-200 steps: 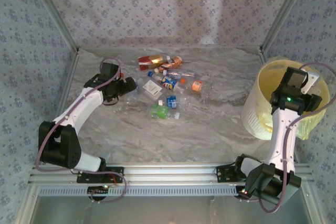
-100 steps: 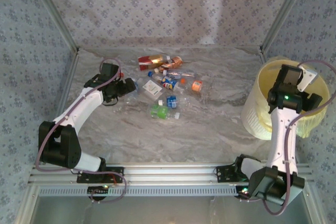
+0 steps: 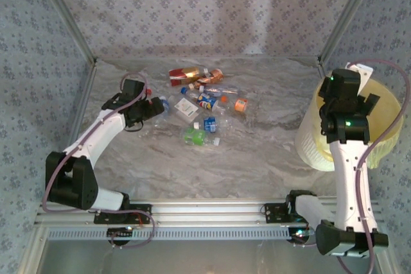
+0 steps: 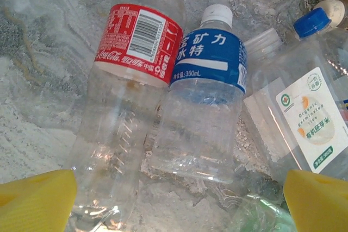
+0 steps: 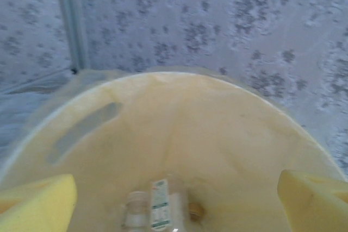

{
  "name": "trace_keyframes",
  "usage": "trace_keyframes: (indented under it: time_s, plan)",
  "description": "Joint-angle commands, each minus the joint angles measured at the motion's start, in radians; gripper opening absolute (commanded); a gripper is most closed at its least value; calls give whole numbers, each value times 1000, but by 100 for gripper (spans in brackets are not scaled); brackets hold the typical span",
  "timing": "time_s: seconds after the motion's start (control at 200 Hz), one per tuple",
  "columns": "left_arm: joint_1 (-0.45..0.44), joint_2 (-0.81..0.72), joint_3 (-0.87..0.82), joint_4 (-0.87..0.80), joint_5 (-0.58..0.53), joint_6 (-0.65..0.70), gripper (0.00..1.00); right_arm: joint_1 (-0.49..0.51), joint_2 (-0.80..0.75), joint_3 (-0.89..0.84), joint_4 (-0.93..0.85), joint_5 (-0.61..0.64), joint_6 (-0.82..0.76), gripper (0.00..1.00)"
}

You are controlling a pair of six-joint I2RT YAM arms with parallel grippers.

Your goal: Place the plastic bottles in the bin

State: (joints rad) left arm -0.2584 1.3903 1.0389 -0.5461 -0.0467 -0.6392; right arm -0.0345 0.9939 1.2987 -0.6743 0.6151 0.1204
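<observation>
the job is sitting at an early stage: the bin (image 3: pixel 310 140) is holding two plastic bottles at its bottom, a white-labelled bottle (image 5: pixel 159 205) and a plain bottle (image 5: pixel 136 213) touching it, possibly a third, though blur is hiding that. roughly ten are lying in a loose pile (image 3: pixel 202 104) well left of the bin, among them a coca-cola bottle (image 4: pixel 128 96) touching a blue-label water bottle (image 4: pixel 204 107). the right gripper (image 5: pixel 176 202) is hanging over the bin, pads spread wide, gripping nothing. the left gripper (image 4: pixel 176 202), far from the bin, is hovering spread wide over those two
</observation>
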Motion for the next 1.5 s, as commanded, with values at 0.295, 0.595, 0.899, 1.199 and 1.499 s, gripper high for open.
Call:
trace_keyframes:
  time_s: [0.295,0.595,0.899,1.199,1.499]
  plan:
    - [11,-90,-73,24,-48,-17,98,346,17,69,68,-273,-31,99]
    - [29,-131,-115,34,-60,-34,98,583,171,49,124,-311,-101,100]
    - [39,-136,-129,35,-62,-46,98,621,325,-137,265,-626,46,100]
    - [42,-143,-139,34,-62,-47,98,790,585,-139,331,-717,-81,100]
    - [45,-159,-154,26,-68,-49,98,877,868,65,228,-730,-314,100]
